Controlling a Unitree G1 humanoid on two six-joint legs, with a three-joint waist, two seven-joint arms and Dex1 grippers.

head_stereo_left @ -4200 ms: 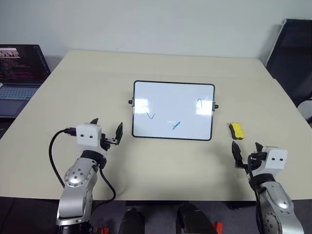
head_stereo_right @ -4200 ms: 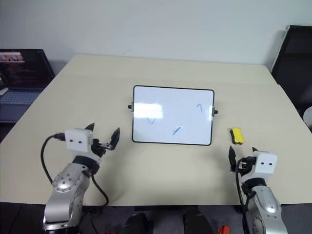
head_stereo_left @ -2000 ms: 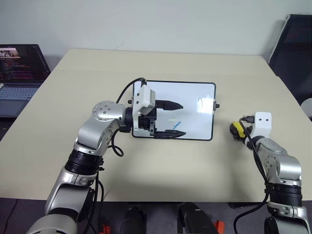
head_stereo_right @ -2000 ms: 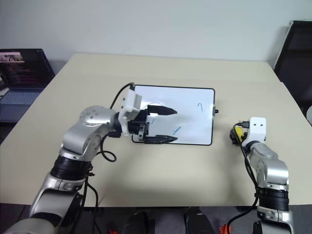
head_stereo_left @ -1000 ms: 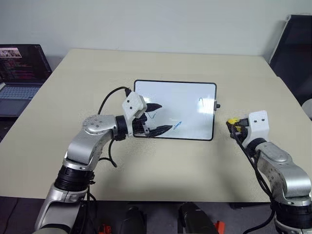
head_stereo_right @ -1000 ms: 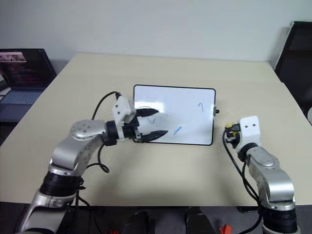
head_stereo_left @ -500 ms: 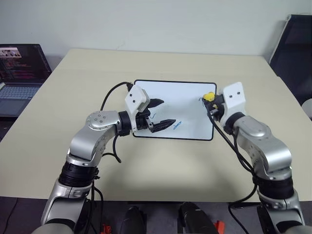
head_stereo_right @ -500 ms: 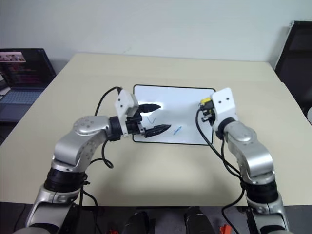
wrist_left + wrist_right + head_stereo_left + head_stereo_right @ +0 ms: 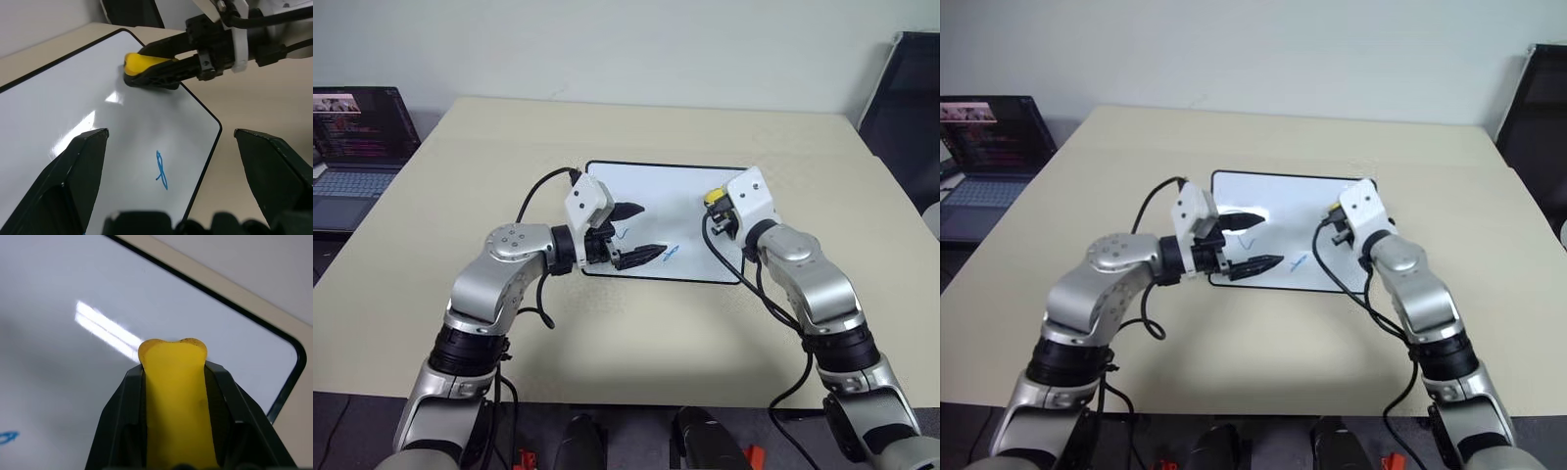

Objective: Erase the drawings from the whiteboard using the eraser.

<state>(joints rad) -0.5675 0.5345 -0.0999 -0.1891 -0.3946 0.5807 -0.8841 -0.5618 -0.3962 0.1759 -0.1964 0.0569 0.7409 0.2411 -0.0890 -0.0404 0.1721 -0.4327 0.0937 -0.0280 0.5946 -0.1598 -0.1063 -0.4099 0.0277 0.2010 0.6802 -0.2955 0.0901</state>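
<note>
The small yellow block eraser is pinched in the right pincer over the glossy black-framed whiteboard's right edge, left pincer spread; it should be pressed flat and swept across the blue drawings.

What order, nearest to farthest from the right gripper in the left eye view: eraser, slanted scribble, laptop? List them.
1. eraser, held in the right gripper, over the whiteboard.
2. slanted scribble, near the board's front edge.
3. laptop, far left.

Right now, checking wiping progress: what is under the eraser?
Under the eraser, held in the right tool, lies bare glossy whiteboard. Whether the hook mark remains beneath it is covered. The slanted scribble shows nearer.
</note>
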